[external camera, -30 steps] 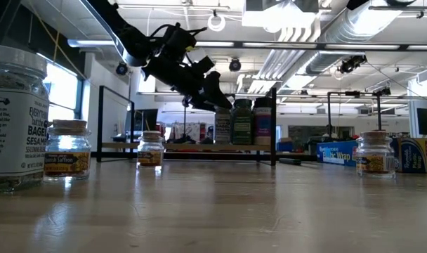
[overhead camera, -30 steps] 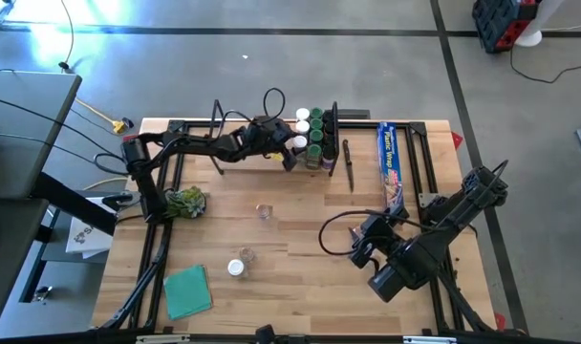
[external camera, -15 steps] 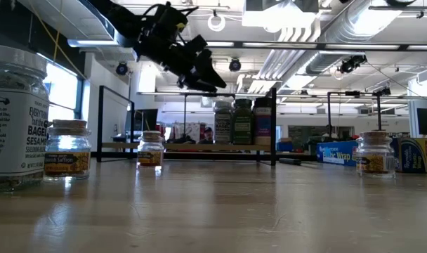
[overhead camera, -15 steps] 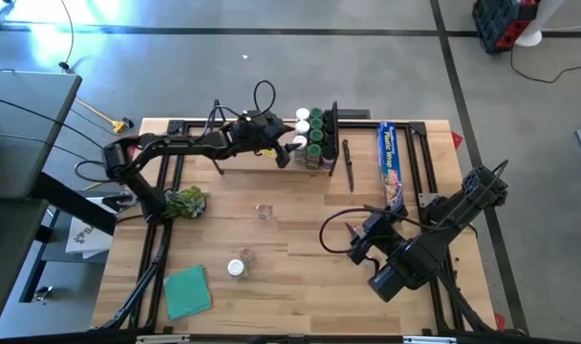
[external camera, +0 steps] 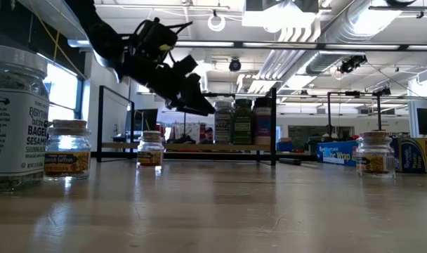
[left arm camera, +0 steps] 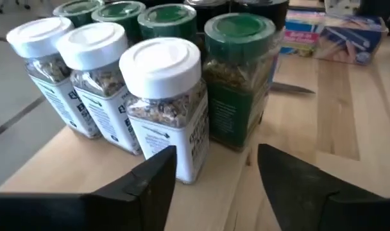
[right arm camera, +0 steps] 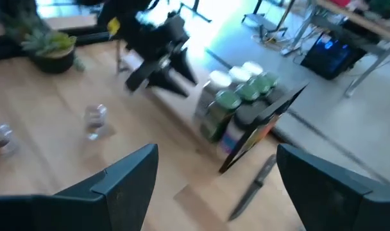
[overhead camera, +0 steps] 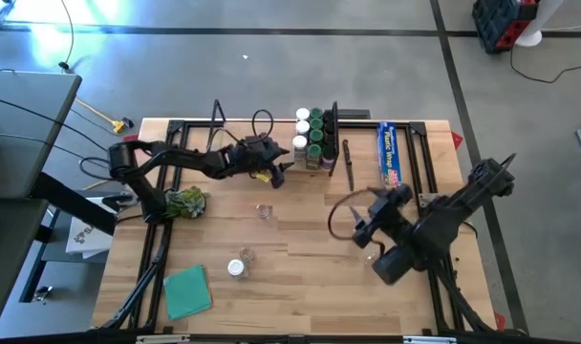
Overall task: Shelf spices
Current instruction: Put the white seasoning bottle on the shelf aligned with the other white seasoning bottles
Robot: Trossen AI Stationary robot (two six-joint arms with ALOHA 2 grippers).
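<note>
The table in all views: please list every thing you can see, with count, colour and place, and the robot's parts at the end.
Shelf: one, light wood with black wire ends, far side of the table.
Shelved jars: a cluster, white and green lids, at the shelf's right end; exact count unclear.
Loose jars: at least two, clear, on the open tabletop nearer the middle and left.
Wrap box: one, blue, far right.
Knife: one, dark, between shelf and box.
Leafy bunch: one, green, left edge.
Cloth: one, teal, near left corner.
Left pincer: open, empty, beside the shelved jars.
Right pincer: open, empty, right of centre.
</note>
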